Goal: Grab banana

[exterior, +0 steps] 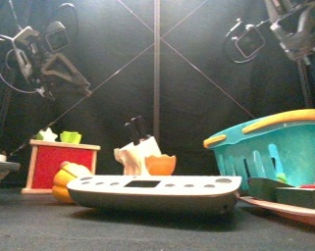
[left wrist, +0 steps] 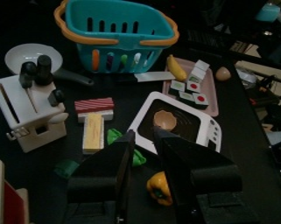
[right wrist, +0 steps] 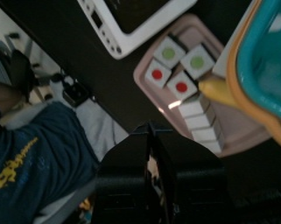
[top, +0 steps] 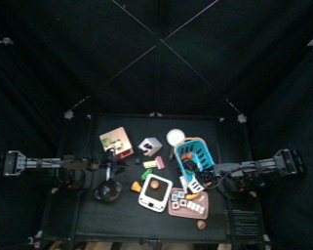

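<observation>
Black table below, right tool slightly parted, holding nothing.

**Left wrist view over a crowded tabletop**

The left pincer hangs with jaws parted over the black tabletop. Beyond lie a white kitchen scale, a yellow banana on a pink tray, and a teal plastic basket.

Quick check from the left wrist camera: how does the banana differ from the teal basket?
The banana is small, solid yellow and lies on the pink tray; the basket is far larger, teal with an orange rim, and stands upright and open. The banana sits beside the basket, not inside it. Neither is held by a gripper.
</observation>
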Controlling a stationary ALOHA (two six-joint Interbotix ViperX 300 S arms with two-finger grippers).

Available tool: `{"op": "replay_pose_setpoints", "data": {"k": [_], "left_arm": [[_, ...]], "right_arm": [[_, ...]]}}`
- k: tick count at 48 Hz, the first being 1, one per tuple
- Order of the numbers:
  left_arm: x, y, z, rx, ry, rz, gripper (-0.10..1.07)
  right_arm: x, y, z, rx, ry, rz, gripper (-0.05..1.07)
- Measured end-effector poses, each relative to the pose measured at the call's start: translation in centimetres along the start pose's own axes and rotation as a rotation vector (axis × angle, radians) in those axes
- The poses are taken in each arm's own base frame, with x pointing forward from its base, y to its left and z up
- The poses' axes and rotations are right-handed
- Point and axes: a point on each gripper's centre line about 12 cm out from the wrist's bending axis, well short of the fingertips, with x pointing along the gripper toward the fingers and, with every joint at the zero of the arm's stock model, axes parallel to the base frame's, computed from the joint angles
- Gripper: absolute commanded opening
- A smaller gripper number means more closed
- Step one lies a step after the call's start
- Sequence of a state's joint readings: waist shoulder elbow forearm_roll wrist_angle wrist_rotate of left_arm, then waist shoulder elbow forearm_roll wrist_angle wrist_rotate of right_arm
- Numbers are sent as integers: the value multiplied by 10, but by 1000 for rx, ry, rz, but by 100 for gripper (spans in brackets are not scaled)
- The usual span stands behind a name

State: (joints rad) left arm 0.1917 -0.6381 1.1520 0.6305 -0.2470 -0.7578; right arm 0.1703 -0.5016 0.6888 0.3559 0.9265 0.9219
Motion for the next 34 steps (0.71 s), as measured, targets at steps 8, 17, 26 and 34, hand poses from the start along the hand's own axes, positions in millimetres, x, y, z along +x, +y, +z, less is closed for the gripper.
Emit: {"op": "replay_pose_setpoints", "data": {"k": [8,17,26,34], "left_arm": [[-1,2,-3,-10,5,8,68],[-1,3,-5,-28,7,13,68],[-2,4,-9,-48,16,18,68],[-2,4,-11,-62,18,21,68]], "right_arm": [[11,-9,-20,-56,60,-61,46],[21,-23,-24,-92,56,-114,46],[29,-38,-20,-133,11,-164,51],[32,-43,-12,-184,-40,-202,65]]}}
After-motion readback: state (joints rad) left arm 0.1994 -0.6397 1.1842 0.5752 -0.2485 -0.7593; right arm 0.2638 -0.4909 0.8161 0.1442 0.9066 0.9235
